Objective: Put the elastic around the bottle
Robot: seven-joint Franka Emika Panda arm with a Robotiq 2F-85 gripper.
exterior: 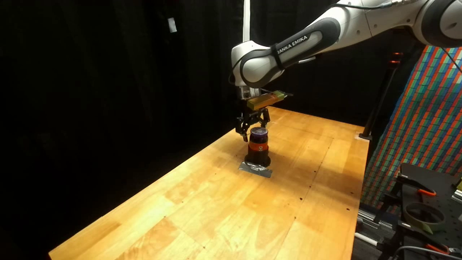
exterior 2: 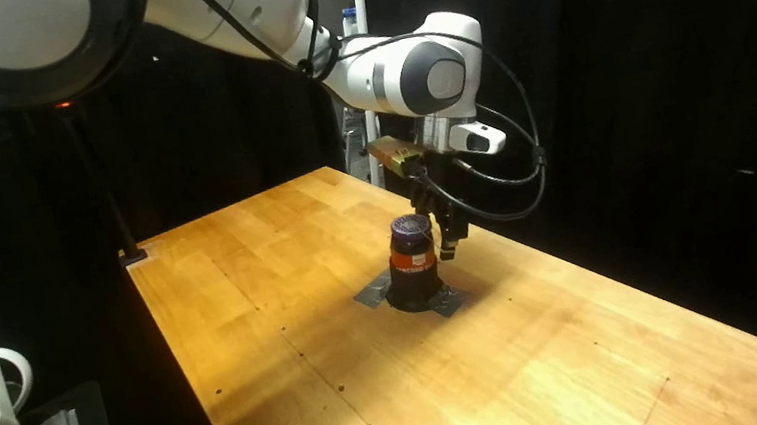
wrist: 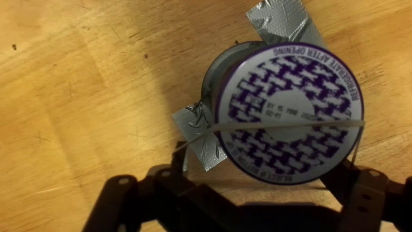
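"Begin at the lower left of the wrist view."

"The claw [wrist: 261, 162]: fingers [wrist: 178, 162] spread wide, clamped on nothing I can see, with the elastic [wrist: 289, 124] strung between them."

"Then?"

"Duct tape [wrist: 206, 153], which seems to pin the dark base [exterior: 257, 157] to the tabletop [wrist: 80, 96]. The bottle [wrist: 288, 109], upright, seems seated in it, right of centre; probably heavy and stiff, so leave it ungrasped. The elastic crosses the bottle's lid [wrist: 288, 154]: light, soft, springy, apt to slip off. I'd hold it from inside the loop, fingers pressing outward."

"And farther right?"

"The other fingertip is behind the lid; I can't tell where the loop's far strand runs. In both exterior views the elastic is barely a thread."
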